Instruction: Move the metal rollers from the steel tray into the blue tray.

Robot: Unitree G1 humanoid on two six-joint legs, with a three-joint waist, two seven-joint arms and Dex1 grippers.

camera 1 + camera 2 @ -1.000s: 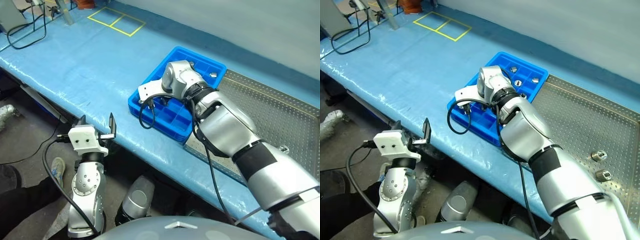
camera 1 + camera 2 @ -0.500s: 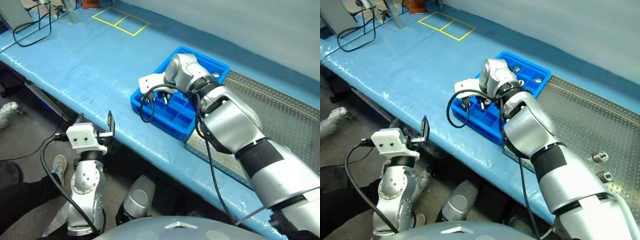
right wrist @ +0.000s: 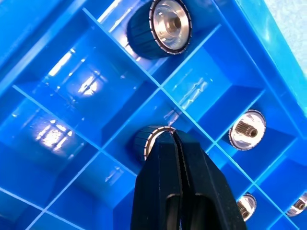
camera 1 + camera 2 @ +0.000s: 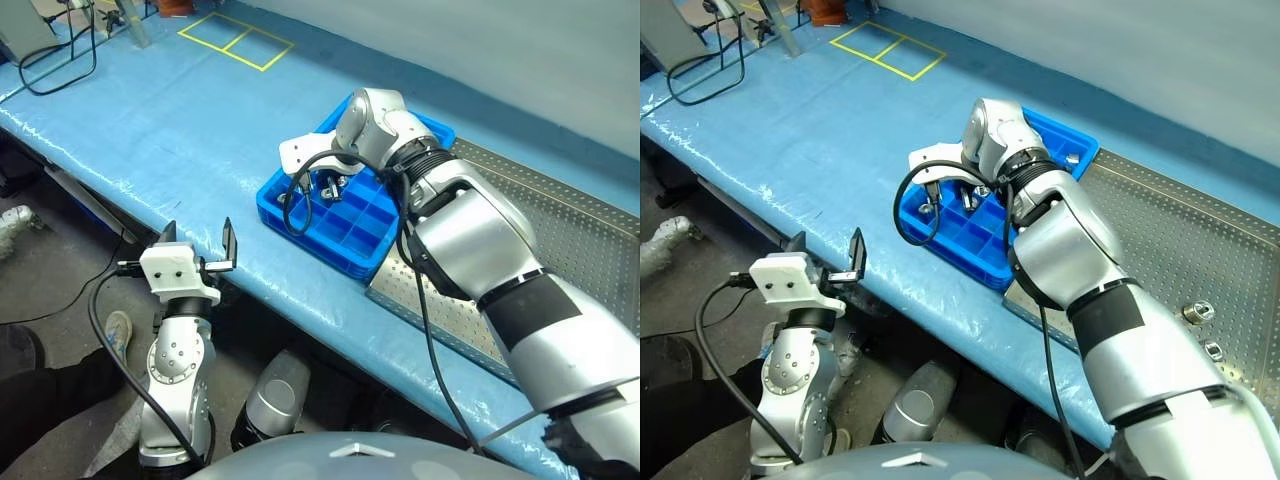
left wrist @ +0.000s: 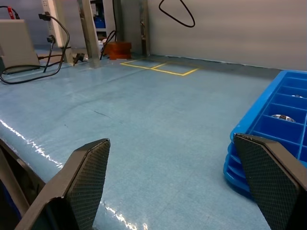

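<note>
- Steel-grey metal rollers (image 3: 159, 22) are seen lying in compartments of the blue tray (image 4: 330, 225); one roller (image 3: 146, 140) sits directly under the right gripper (image 3: 176, 139), whose jaws are pressed together, empty.
- More rollers (image 4: 1197, 312) remain on the steel tray (image 4: 1185, 240), well behind those jaws.
- Off the worktop (image 4: 160, 110) edge, the left gripper (image 5: 177, 182) is held with jaws apart.

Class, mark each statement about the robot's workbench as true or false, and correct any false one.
1. The right tool is over the blue tray. True.
2. The right tool's fingers are wide apart. False: they are pressed together.
3. The left tool grips a roller. False: it is open and empty, off the bench edge.
4. Several tray compartments already hold metal rollers. True.
5. The steel tray lies on the far left of the bench. False: it lies to the right of the blue tray.
</note>
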